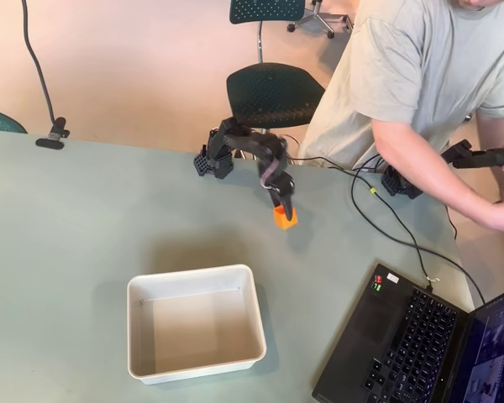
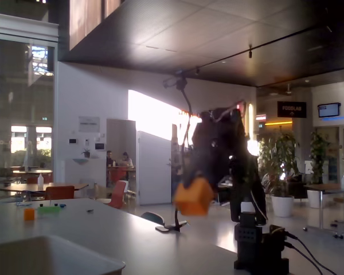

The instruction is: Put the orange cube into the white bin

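**Robot arm held an orange cube above the table, apart from the white bin**

In the overhead view, a black robot arm (image 1: 239, 144) reached out from its base at the far edge of a pale green table (image 1: 67, 218). Its gripper (image 1: 283, 210) pointed downward and was clamped on the orange cube (image 1: 285, 219), which sat at the fingertips. The white bin (image 1: 194, 322), a shallow rectangular tray with rounded corners, lay nearer the camera and to the left of the cube, well apart from it. Nothing was inside the bin.

At the lower right corner an open laptop (image 1: 412, 344) rested on the table, with black cables (image 1: 378, 220) trailing across the surface toward it. A person in a light shirt (image 1: 420, 67) leaned over the table's far right side. A dark chair (image 1: 273, 92) stood behind the arm.

In the fixed view, taken low from table level, the arm (image 2: 229, 172) appeared dark against bright windows. The orange cube (image 2: 193, 196) hung blurred in the gripper (image 2: 190, 186), clear above the tabletop. The bin's rim (image 2: 51, 252) showed at the lower left.
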